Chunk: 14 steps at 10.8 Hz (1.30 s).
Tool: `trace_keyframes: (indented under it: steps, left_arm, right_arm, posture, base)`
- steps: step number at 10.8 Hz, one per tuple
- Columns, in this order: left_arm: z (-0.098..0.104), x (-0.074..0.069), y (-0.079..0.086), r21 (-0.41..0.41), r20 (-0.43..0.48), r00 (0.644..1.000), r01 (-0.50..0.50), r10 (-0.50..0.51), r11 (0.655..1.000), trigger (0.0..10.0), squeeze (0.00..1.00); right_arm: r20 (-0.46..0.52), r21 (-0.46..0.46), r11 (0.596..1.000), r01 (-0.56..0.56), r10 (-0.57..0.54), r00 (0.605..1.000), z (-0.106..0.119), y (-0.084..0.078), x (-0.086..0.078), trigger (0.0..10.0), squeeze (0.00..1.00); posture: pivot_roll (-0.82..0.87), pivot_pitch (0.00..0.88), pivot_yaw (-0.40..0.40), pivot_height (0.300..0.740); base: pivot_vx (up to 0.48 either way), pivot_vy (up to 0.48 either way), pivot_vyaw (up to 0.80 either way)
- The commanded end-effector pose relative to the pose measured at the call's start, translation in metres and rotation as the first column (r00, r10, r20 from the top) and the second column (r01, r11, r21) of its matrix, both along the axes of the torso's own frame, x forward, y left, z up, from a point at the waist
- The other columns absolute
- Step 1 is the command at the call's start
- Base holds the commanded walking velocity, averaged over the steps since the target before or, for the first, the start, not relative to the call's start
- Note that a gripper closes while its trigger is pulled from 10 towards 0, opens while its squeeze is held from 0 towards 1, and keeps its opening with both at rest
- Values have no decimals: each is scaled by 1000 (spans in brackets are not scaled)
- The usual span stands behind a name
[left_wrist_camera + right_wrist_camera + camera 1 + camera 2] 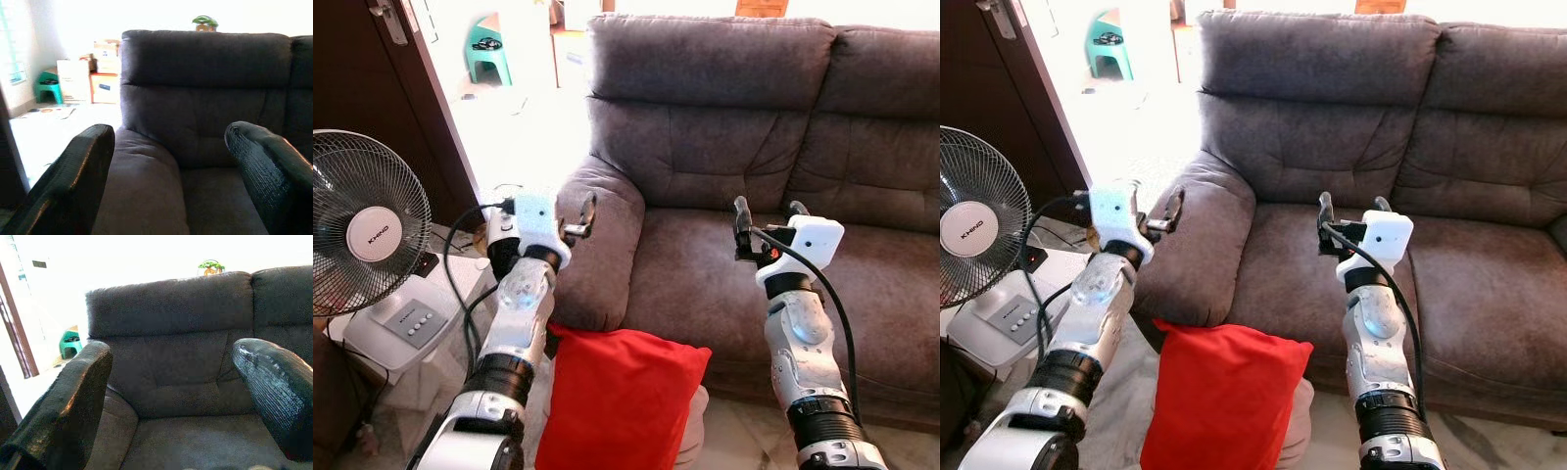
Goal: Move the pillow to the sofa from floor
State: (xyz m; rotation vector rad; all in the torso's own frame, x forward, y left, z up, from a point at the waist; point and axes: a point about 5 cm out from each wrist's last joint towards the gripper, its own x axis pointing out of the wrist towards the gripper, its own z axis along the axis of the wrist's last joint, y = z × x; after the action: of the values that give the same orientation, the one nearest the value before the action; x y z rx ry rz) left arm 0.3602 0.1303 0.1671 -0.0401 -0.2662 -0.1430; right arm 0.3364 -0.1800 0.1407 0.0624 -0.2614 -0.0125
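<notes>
Left gripper [566, 217] raised above the sofa armrest [607, 225], fingers spread, holding nothing. Right gripper [768, 217] up over the seat cushion [705, 264], fingers also spread, empty. Red pillow [617, 397] sits on the floor between both arms, leaning against the sofa [754, 117] front. Fan [362, 235] off to the left.

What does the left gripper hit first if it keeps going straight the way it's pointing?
Probably the sofa. The left gripper, fingers open, hangs above the armrest and aims at the backrest. The wrist view suggests it would clear the armrest top and meet the back cushion, though depth is unclear.
</notes>
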Motion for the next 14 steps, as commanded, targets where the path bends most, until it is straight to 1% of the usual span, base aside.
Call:
trace_keyframes:
  steps: [1, 2, 3, 5, 6, 8, 9, 10, 12, 14]
  left_arm:
    - [2, -2, 11, 2, 18, 999, -47, 47, 999, 10000, 0]
    - [-2, -5, 22, 6, 18, 997, -81, 81, 997, 10000, 0]
    - [-7, -7, 24, 13, 1, 996, -84, 84, 996, 10000, 0]
    - [-15, -19, 31, 35, -11, 996, -86, 86, 996, 10000, 0]
    - [-17, -23, 36, 37, -15, 995, -97, 98, 995, 10000, 0]
    - [-26, -31, 42, 59, -45, 994, -95, 98, 994, 10000, 0]
    - [-27, -33, 42, 66, -51, 994, -91, 94, 994, 10000, 0]
    - [-26, -37, 41, 59, -47, 994, -93, 96, 994, 10000, 0]
    - [-22, -50, 45, 63, -23, 994, -102, 104, 993, 10000, 0]
    - [-20, -62, 54, 71, -14, 991, -130, 131, 989, 10000, 0]
  right_arm:
    - [-14, 8, 1000, -8, 8, 1000, -3, 2, 1, 10000, 0]
    - [-20, 9, 1000, -4, 5, 1000, -5, 0, 1, 10000, 0]
    - [-31, 3, 1000, 1, -1, 1000, -8, -2, 0, 10000, 0]
    - [-52, -23, 1000, 13, -14, 999, -16, -13, -8, 10000, 0]
    - [-63, -38, 999, 22, -24, 998, -20, -19, -11, 10000, 0]
    - [-93, -90, 995, 47, -56, 994, -27, -39, -19, 10000, 0]
    - [-93, -93, 994, 52, -60, 994, -27, -42, -21, 10000, 0]
    - [-78, -68, 996, 53, -58, 995, -25, -38, -24, 10000, 0]
    - [-55, -68, 997, 35, -38, 998, -24, -30, -36, 10000, 0]
    - [-60, -76, 997, 28, -33, 998, -25, -33, -48, 10000, 0]
  posture:
    - [-3, 0, -23, 704]
    - [8, 0, -23, 704]
    - [9, 0, -23, 704]
    - [12, 0, -24, 704]
    - [14, 0, -25, 704]
    - [19, 0, -28, 704]
    - [19, 0, -26, 704]
    - [18, 0, -24, 704]
    - [22, 0, -24, 704]
    - [23, 0, -25, 704]
  base:
    - [0, 0, 0]
    - [0, 0, 0]
    - [0, 0, 0]
    - [0, 0, 0]
    - [0, 0, 0]
    - [0, 0, 0]
    - [0, 0, 0]
    - [0, 0, 0]
    - [0, 0, 0]
    - [0, 0, 0]
